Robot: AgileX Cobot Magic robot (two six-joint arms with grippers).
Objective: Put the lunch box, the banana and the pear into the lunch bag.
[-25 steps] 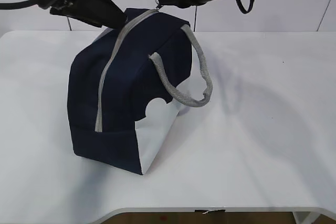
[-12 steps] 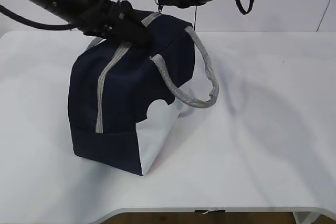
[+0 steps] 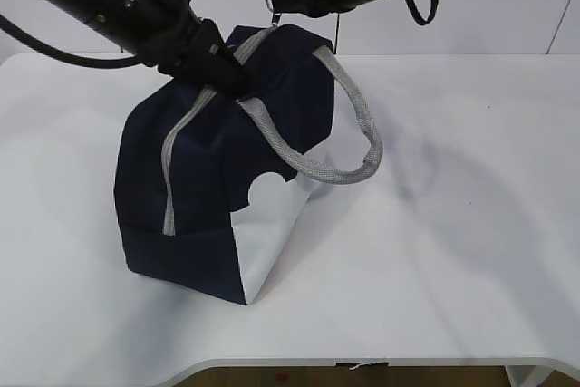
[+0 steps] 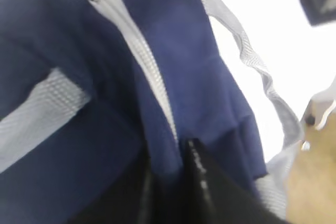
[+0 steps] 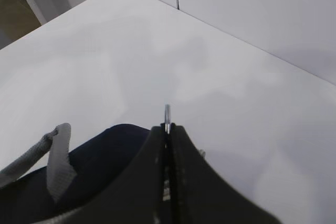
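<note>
The boxy navy-blue fabric lunch bag with a white lower panel stands closed on the white table, left of centre. The left arm slants down from ten o'clock; its gripper is clenched on a fold of the bag's top fabric beside the grey zipper. The right arm reaches in from two o'clock, its gripper pinched tight on the metal ring pull at the zipper's far end. A grey webbing handle droops toward three o'clock.
</note>
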